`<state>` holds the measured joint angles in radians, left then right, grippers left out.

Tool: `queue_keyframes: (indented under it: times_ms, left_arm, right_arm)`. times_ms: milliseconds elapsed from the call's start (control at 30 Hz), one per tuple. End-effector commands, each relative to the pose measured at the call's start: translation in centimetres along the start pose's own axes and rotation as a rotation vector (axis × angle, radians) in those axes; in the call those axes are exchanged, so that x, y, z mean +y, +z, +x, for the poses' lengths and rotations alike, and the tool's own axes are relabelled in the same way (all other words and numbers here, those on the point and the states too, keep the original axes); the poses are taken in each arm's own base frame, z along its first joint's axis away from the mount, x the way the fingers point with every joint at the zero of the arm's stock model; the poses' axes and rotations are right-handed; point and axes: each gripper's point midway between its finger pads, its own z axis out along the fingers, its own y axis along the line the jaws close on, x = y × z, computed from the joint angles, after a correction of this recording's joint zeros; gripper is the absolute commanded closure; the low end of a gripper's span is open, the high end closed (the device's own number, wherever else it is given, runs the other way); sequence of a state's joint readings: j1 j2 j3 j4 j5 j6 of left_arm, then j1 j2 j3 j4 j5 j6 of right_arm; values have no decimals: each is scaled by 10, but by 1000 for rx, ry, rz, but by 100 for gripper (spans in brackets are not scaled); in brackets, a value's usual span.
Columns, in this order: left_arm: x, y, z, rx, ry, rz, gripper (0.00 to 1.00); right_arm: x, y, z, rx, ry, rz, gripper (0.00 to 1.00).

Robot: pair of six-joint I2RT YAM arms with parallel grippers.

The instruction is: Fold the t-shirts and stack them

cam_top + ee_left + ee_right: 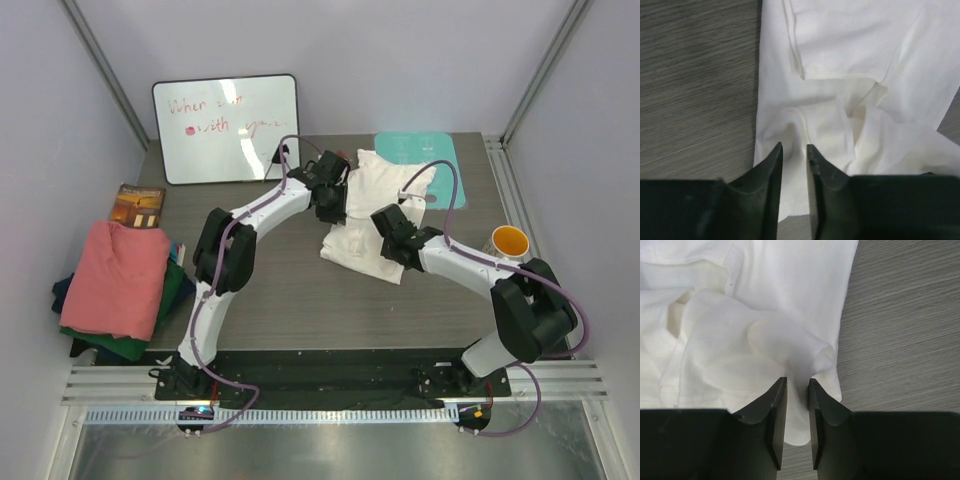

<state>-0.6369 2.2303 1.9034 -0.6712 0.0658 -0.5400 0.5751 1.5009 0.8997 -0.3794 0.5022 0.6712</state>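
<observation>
The white t-shirt (375, 215) is shown crumpled at the middle of the table (300, 300), a ridge beneath the nearly closed right gripper (797, 381), the left gripper (794, 147) narrowly parted over its edge, hold undeterminable; by one-sided lifting the fold could be dragged askew

Bare table (300, 290) lies open between white t-shirt (375, 195) and shirt pile (120, 285).

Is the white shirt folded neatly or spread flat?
Neither: the white shirt is partly folded and rumpled. In both wrist views its layers overlap, with loose, uneven creases.
</observation>
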Motion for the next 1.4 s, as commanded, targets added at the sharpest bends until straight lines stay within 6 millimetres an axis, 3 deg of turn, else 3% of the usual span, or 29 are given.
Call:
queue_keyframes:
  times_ms: [0, 67, 233, 467, 500, 567, 733, 967, 1367]
  left_arm:
    - [-8, -5, -21, -13, -41, 96, 61]
    - [-8, -4, -25, -12, -62, 124, 56]
    - [0, -5, -27, -11, -88, 108, 51]
    - [29, -34, -31, -79, -119, 18, 50]
    - [33, -35, -23, -65, -120, 12, 50]
    - [31, -44, -23, -79, -110, 39, 48]
    - [28, -41, -5, -29, -108, 79, 49]
    - [20, -36, 5, -1, -129, 140, 49]
    - [18, -27, 23, 46, -155, 179, 55]
  right_arm:
    - [17, 6, -17, -33, 43, -75, 67]
    - [18, 9, -15, -18, 47, -86, 57]
    - [13, 14, -13, 2, 36, -82, 55]
    - [-4, 2, -33, -66, 4, -34, 52]
    - [-4, -1, -34, -65, -3, -36, 51]
    - [-5, -6, -33, -51, -18, -53, 50]
    - [-3, -10, -12, 10, -15, -102, 49]
    - [-7, -6, 7, 64, -21, -101, 49]
    - [0, 6, 25, 122, -26, -122, 49]
